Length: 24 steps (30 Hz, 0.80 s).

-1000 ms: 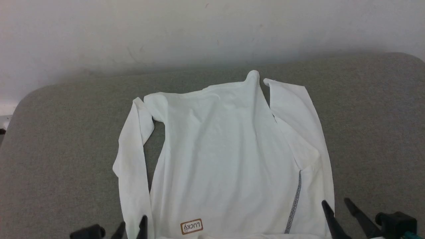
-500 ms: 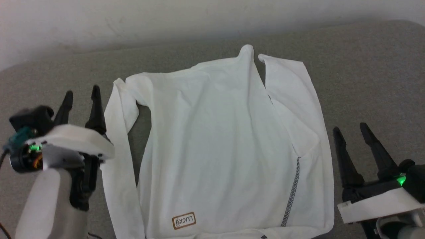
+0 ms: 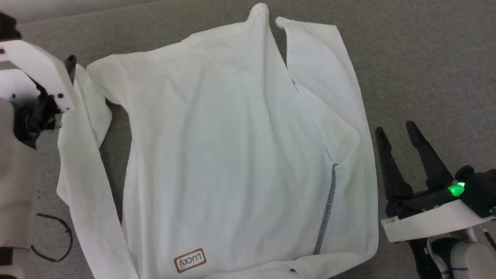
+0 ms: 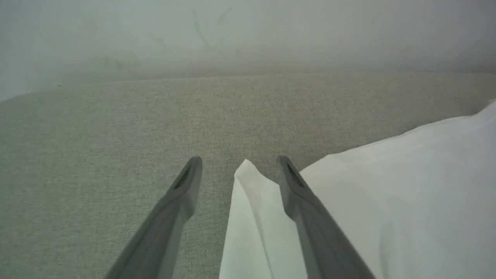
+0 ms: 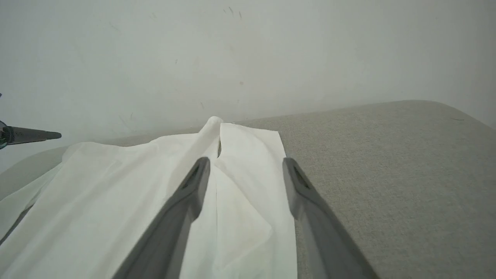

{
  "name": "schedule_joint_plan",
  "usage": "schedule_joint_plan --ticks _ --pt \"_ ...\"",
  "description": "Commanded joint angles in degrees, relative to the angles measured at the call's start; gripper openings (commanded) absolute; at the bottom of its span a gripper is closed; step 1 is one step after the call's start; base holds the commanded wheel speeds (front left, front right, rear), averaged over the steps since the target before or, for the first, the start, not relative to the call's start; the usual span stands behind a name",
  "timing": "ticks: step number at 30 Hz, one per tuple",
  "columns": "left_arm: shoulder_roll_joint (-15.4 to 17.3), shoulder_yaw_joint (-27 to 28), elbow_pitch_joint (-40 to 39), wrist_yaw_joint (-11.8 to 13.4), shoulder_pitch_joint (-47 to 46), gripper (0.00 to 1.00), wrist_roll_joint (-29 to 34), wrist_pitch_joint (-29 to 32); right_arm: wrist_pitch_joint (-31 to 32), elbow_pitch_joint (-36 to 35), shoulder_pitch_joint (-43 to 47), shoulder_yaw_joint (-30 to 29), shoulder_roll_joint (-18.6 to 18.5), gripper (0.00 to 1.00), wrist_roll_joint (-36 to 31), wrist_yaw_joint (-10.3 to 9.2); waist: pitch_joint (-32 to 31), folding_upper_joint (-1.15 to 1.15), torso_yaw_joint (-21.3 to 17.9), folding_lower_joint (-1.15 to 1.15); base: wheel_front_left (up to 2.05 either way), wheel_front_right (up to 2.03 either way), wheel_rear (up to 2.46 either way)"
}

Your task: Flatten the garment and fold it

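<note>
The garment [image 3: 232, 135], a white long-sleeved shirt, lies spread on the grey padded surface [image 3: 426, 58]. Its tan patch [image 3: 190, 260] is near the hem closest to me, and a dark stitched seam [image 3: 324, 211] runs up its right side. My left gripper [image 4: 240, 160] is open at the far left shoulder, with the folded sleeve corner [image 4: 248, 182] lying between its fingers; one dark fingertip [image 3: 70, 64] peeks past the white wrist bracket. My right gripper [image 3: 395, 128] is open just off the garment's right edge. Seen from the right wrist, its fingers [image 5: 186, 201] hover over the right sleeve [image 5: 248, 155].
A white wall [image 5: 232, 58] rises behind the grey surface. A black cable loop [image 3: 58, 240] lies on the surface at the lower left, beside my left arm. The surface curves away at its right end [image 5: 445, 112]. Bare grey cloth stretches right of the garment.
The head camera has tilted down and closer to the garment. My left arm has reached forward along the left sleeve to the shoulder. My right gripper stays open beside the garment's right edge.
</note>
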Motion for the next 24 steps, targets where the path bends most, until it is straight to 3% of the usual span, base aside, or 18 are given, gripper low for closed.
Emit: schedule_joint_plan --ticks 1,11,12,14,18,24 --pt "1.0 -0.3 2.1 0.1 -1.3 1.00 0.1 2.6 -0.8 0.7 -1.1 0.4 0.0 1.00 0.5 -0.04 3.4 0.00 -3.8 -0.02 0.00 0.00 0.00" --pt "3.5 -3.4 9.9 1.0 -0.7 1.00 -0.4 21.0 -2.5 4.0 -2.3 1.8 -0.5 1.00 3.1 -0.04 4.5 0.00 -5.9 -0.02 0.00 0.00 0.00" --pt "3.5 -3.7 9.9 1.2 -0.4 0.83 -0.5 22.7 -2.6 4.3 -2.4 1.8 -0.6 1.00 3.2 -0.04 4.5 0.00 -5.9 -0.02 0.00 0.00 0.00" --pt "3.6 -4.5 9.5 1.4 0.7 0.00 -0.5 25.6 -2.7 4.7 -2.5 1.8 -0.8 1.00 3.5 -0.04 4.3 0.00 -5.9 -0.02 0.00 0.00 0.00" --pt "3.7 -4.2 6.9 2.6 1.8 0.00 -0.4 23.7 -2.6 5.4 -2.7 1.7 -1.3 1.00 3.9 -0.04 3.3 0.00 -5.4 -0.02 0.00 0.00 0.00" --pt "3.6 -2.2 3.2 3.8 2.1 0.00 -0.6 16.0 -1.6 5.8 -1.3 0.1 -2.3 1.00 3.5 -0.04 -1.0 0.00 -3.1 -0.02 0.00 0.00 0.00"
